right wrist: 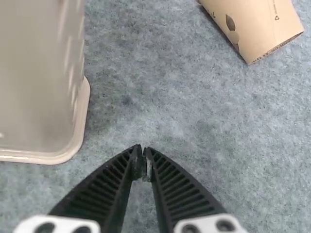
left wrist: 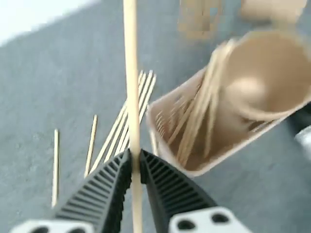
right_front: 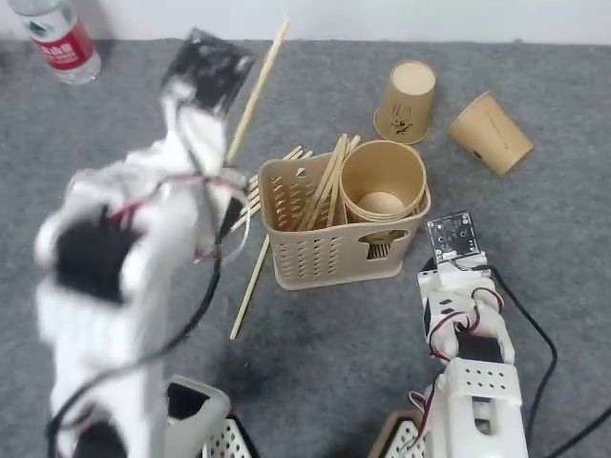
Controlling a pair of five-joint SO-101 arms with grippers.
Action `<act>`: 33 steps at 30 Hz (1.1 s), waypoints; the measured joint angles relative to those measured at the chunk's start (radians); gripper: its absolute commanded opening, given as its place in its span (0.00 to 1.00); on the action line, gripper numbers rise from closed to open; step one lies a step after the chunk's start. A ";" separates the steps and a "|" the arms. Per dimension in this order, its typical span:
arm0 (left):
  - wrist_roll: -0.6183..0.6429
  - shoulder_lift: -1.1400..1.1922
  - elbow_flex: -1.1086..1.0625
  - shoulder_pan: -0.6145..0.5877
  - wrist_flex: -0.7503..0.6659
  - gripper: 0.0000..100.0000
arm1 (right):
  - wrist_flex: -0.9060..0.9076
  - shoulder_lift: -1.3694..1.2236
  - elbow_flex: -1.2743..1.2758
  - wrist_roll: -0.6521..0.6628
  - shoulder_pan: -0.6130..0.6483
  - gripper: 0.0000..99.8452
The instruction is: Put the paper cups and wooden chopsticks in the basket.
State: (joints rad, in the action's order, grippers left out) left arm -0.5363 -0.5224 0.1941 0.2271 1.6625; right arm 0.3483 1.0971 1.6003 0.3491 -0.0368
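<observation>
A wooden chopstick is pinched between the jaws of the left end effector. It is gripped near one end, so most of its length stands free beyond the fingertips. In the high view the stick slants above the table, just off the far left corner of the basket. The step in hand is judged to be the delivery of this stick to the basket.

For that to go well, the free end should be brought over the side of the basket where other chopsticks already lean. It should be kept off the rim and off the stacked paper cups beside them. A stick held so near its end can be expected to pivot in the grip. A slow approach and a steep tilt are therefore advised, with release only once the leading end is well inside.

The right end effector is pressed together on nothing, low over the table just beside the basket's near right corner. Left on the table are loose chopsticks on the basket's left, a mouth-down paper cup and a paper cup on its side beyond the basket.

The gripped end of the stick and part of the loose chopsticks are covered by the left arm in the high view, so they cannot be counted. Neither the number of nested cups nor the presence of a divider in the basket can be told.
</observation>
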 measured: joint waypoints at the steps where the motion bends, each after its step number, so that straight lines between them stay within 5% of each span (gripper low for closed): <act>1: 0.052 -0.041 -0.009 0.025 -0.020 0.01 | 0.000 0.000 0.000 0.000 0.000 0.01; 11: 0.396 -0.494 -0.496 0.166 -0.554 0.01 | 0.000 0.000 0.000 0.000 -0.002 0.01; 21: 0.440 -0.872 -1.324 0.137 -1.321 0.01 | 0.000 0.000 0.000 0.000 0.000 0.01; 33: 0.549 -0.881 -1.579 0.137 -1.599 0.01 | 0.000 0.000 0.000 0.000 -0.002 0.01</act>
State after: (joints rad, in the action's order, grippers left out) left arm 0.0130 -1.4032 -1.3848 0.3636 0.0637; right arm 0.3483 1.0971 1.6003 0.3491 -0.0384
